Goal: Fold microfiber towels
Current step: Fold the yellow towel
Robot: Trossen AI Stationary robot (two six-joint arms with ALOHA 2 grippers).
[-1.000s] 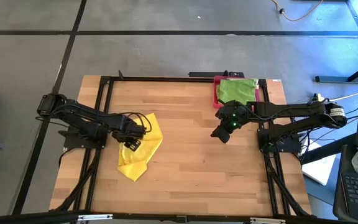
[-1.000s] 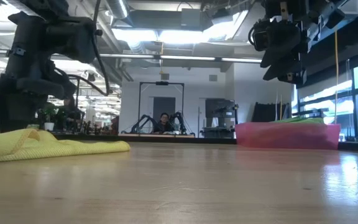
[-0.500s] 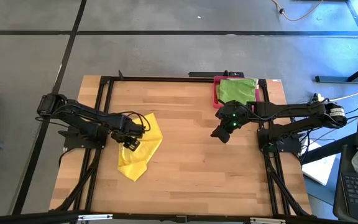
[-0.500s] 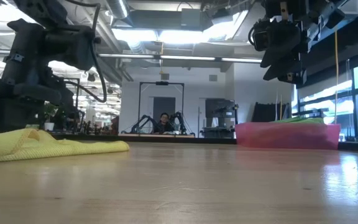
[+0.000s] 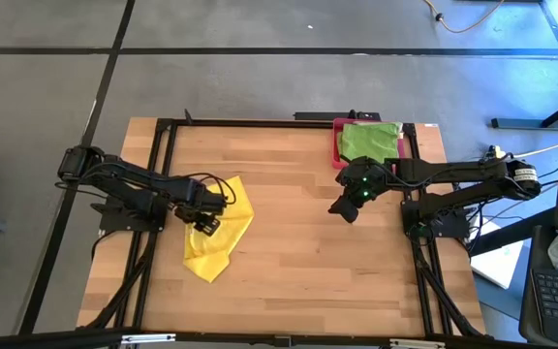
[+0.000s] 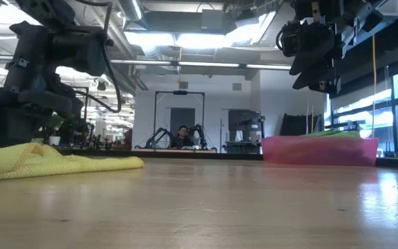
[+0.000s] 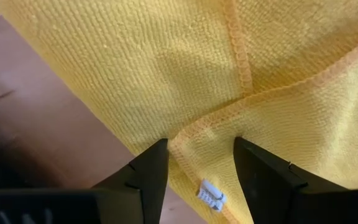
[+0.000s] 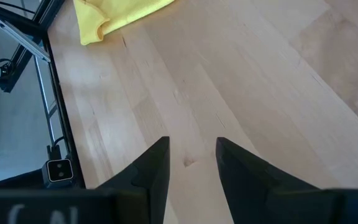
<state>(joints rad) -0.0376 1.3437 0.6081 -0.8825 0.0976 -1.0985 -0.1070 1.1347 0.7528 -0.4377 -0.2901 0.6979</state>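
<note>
A pale wooden table [image 5: 298,262] with a black frame along its edges carries only a few things. A crumpled yellow towel [image 5: 223,233] lies on its left half, part of it folded over itself. At the far edge toward the right sits a pink-red tray [image 5: 338,145], with a bright green towel [image 5: 370,142] lying in it.

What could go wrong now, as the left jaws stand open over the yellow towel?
1. The left gripper straddles two overlapping hems of the yellow towel; it may pinch both layers or only one.
2. The towel lies crumpled, so a fold may come out uneven.
3. The right gripper hangs apart, giving no hold-down; the cloth may slide.
</note>
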